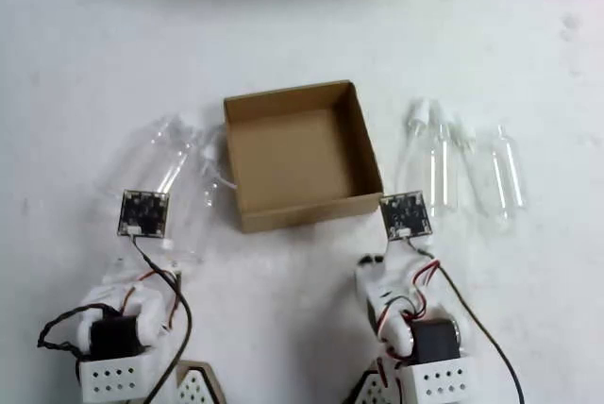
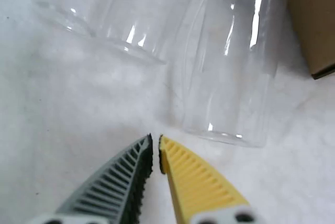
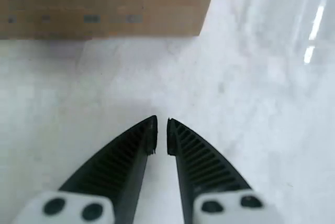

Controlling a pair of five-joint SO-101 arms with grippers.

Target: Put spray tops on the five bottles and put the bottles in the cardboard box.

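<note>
As bottle (image 2: 230,62) lies ahead, left gripper (image 2: 156,145) near

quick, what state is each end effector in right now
left end effector: closed, holding nothing
right end effector: closed, holding nothing

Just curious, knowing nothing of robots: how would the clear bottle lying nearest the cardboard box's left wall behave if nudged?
The clear bottle lies on its side and is round, so it would probably roll. It looks empty, so it is likely light. Its glossy wall may slip when gripped.
</note>
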